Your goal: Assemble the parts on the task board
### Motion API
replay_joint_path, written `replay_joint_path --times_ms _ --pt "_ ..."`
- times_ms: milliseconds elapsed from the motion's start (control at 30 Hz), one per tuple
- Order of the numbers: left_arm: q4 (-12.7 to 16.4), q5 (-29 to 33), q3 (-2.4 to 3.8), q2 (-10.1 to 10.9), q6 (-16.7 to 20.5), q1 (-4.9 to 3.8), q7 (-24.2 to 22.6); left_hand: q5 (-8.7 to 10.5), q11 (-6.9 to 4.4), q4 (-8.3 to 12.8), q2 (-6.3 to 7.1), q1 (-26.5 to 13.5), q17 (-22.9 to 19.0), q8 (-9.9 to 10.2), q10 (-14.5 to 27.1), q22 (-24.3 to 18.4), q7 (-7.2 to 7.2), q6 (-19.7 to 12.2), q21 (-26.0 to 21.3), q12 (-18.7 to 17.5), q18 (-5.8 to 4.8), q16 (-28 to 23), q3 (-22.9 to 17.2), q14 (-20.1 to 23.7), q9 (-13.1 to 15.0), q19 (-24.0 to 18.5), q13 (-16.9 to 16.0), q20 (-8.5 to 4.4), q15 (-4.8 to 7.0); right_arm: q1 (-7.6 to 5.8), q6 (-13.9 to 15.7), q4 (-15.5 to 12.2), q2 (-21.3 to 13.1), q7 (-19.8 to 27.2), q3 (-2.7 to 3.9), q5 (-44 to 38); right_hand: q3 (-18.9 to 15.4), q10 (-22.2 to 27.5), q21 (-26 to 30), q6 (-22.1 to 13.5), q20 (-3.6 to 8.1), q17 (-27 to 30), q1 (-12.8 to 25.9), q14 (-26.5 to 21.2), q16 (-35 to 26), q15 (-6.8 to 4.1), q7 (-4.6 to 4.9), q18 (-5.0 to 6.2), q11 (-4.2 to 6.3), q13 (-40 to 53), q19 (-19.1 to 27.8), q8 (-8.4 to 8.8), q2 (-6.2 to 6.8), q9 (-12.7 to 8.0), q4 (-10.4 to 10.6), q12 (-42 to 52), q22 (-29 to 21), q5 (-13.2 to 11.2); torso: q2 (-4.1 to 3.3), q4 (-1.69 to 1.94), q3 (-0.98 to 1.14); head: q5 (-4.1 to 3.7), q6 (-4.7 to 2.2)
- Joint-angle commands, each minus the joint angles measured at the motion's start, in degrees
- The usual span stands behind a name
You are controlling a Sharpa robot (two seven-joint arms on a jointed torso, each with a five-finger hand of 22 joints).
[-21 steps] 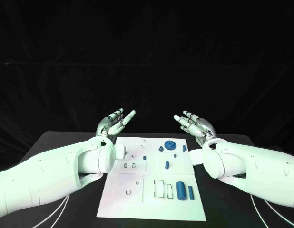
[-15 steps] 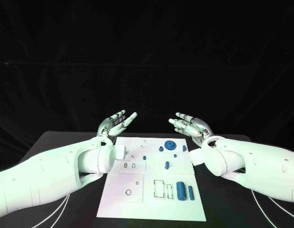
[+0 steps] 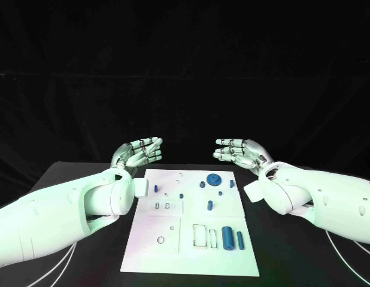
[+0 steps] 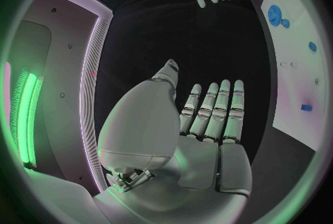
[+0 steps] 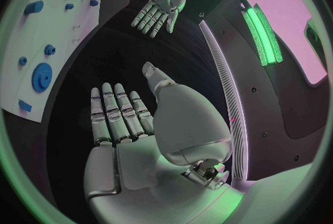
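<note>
The white task board (image 3: 167, 230) lies in the middle of the black table. On it are a blue gear (image 3: 214, 178) near the far edge, small blue pieces around it, and two blue cylinders (image 3: 228, 239) at the near right. My left hand (image 3: 138, 152) is raised beyond the board's far left corner, fingers straight and apart, holding nothing. My right hand (image 3: 239, 151) is raised beyond the far right corner, likewise empty, palm facing the left hand. The left wrist view shows the left hand (image 4: 208, 113) with flat fingers; the right wrist view shows the right hand (image 5: 121, 116) the same way.
The board has rectangular slots (image 3: 200, 234) near the cylinders and a small round hole (image 3: 161, 240) at the near left. Bare black table (image 3: 73, 173) lies on both sides of the board. Thin cables (image 3: 69, 263) run along the near left of the table.
Both hands have turned inward so their fingers point toward each other, and both forearms have swung slightly outward. The parts on the board have not moved.
</note>
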State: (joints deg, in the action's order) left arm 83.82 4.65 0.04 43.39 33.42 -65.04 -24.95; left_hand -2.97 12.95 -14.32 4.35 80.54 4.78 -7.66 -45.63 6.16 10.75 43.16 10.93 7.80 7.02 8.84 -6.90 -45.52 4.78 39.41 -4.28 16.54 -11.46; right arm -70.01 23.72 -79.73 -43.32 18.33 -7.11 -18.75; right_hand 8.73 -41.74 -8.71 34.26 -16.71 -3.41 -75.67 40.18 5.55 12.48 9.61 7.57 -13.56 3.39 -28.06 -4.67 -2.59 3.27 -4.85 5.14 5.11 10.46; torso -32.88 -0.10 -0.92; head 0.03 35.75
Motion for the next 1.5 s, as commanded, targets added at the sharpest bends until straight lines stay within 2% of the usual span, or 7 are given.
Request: replay_joint_path --times_ms 33,167,367,767,933,1267,1500 --pt "0.86 0.21 0.15 0.63 -1.75 -0.16 -2.55 0.09 -0.68 0.84 -0.68 0.03 -0.07 -0.75 -3.14 0.19 3.84 4.48 0.96 0.42 1.25 0.3 0.39 -2.62 0.25 1.96 0.14 0.01 0.69 -0.44 0.73 -0.06 -0.36 0.09 0.13 -8.91 1.22 -11.74 -5.36 14.97 0.15 -0.41 -2.02 13.13 2.5 -2.43 4.46 2.75 2.04 0.27 -11.06 -1.52 0.25 0.63 -2.2 1.92 2.18 -0.65 -0.81 0.21 -0.04 -0.08 -0.03" --pt "2.09 0.21 0.23 1.58 -2.77 -0.28 -2.33 0.04 -1.07 1.81 -1.23 0.04 -0.61 -0.61 -5.28 -0.17 3.32 6.36 0.93 0.08 1.74 -0.57 1.08 -3.75 -0.06 2.3 0.5 0.11 1.03 -0.87 0.33 -0.12 -0.92 -0.66 0.21 -13.23 1.93 -13.13 -6.06 16.45 0.3 -0.35 -1.88 14.69 2.34 -2.83 4.23 2.91 2.37 0.23 -12.31 -1.22 0.52 0.53 -2.52 1.74 2.31 -0.26 -1.22 0.23 -0.08 -0.27 0.07" --pt "4.91 -0.5 0.37 3.28 -4.64 -0.47 -1.75 0.01 -2.24 3.39 -1.97 0.18 -0.37 -0.61 -9.87 -0.02 2.47 9.82 2.56 0.01 3.26 -0.22 2.23 -8.8 -0.46 5.65 0.32 0.01 2.38 -1.94 -0.59 -0.94 -2.43 -3.3 0.46 -24.08 3.8 -16.46 -8.25 19.47 1.54 -0.91 -1.29 20.42 2.87 -4.39 3.57 3.07 3.35 0.22 -16.57 -0.67 1.4 0.53 -3.04 1.33 2.86 -0.09 -2.37 1.0 -0.15 -0.47 0.24" --pt "12.25 -4.85 0.88 7.77 -10.21 -1.06 1.32 0.02 -3.12 4.21 -2.7 0.03 0.77 0.07 -14.0 0.35 2.08 11.31 4.45 -0.06 3.58 0.69 3.23 -14.13 -0.91 9.17 0.19 -0.74 3.76 -4.44 -4.14 -2.91 -3.58 -12.9 0.68 -46.69 6.54 -21.82 -11.72 22.93 4.4 -3.32 -0.65 29.49 4.1 -7.12 2.52 3.08 5.24 0.43 -22.9 -0.26 3.57 0.6 -2.57 0.51 4.07 0.86 -6.13 1.98 -0.86 -2.02 0.92" --pt "14.88 -5.83 1.5 9.15 -11.16 -1.24 1.81 0.02 -3.13 4.58 -2.95 0.06 1.29 0.66 -13.44 0.43 1.99 11.23 5.06 -1.18 3.62 0.93 3.64 -15.85 -0.98 10.28 0.41 -1.13 4.07 -5.22 -4.93 -3.58 -3.39 -16.97 0.85 -54.02 6.34 -24.66 -17.55 24.86 7.79 -7.27 -0.61 38.55 9.67 -10.06 1.21 2.94 6.89 0.58 -30.32 -0.81 5.1 0.85 -2.12 0.22 7.05 0.89 -7.79 2.07 -1.01 -2.51 0.44" --pt "17.06 -6.19 1.82 10.35 -11.5 -2.85 2.06 0.01 -3.16 4.69 -3.0 0.08 1.39 0.76 -13.45 0.44 1.96 11.28 5.18 -1.36 3.62 0.92 3.74 -16.14 -0.97 10.51 0.41 -1.23 4.13 -6.19 -6.81 -3.02 -1.96 -23.49 0.99 -64.22 5.43 -24.58 -23.57 25.38 9.67 -14.81 0.09 44.38 20.14 -11.56 0.55 2.84 7.56 0.82 -35.79 -0.31 6.99 0.84 0.84 -1.18 10.74 -0.02 -9.64 2.61 -1.21 -3.42 -0.63" --pt "18.16 -6.22 1.85 10.8 -11.49 -3.12 2.09 0.02 -3.16 4.7 -3.0 0.07 1.4 0.77 -13.46 0.44 1.96 11.29 5.19 -1.38 3.62 0.9 3.76 -16.14 -0.97 10.53 0.41 -1.24 4.13 -6.31 -7.85 -2.89 -0.54 -27.62 1.0 -70.86 5.21 -24.36 -29.33 25.17 10.76 -25.79 -0.04 44.39 35.61 -11.93 -0.4 2.95 8.28 1.34 -37.83 0.34 9.35 0.81 3.48 -1.29 15.19 0.9 -10.31 3.1 -1.24 -3.94 -0.88"
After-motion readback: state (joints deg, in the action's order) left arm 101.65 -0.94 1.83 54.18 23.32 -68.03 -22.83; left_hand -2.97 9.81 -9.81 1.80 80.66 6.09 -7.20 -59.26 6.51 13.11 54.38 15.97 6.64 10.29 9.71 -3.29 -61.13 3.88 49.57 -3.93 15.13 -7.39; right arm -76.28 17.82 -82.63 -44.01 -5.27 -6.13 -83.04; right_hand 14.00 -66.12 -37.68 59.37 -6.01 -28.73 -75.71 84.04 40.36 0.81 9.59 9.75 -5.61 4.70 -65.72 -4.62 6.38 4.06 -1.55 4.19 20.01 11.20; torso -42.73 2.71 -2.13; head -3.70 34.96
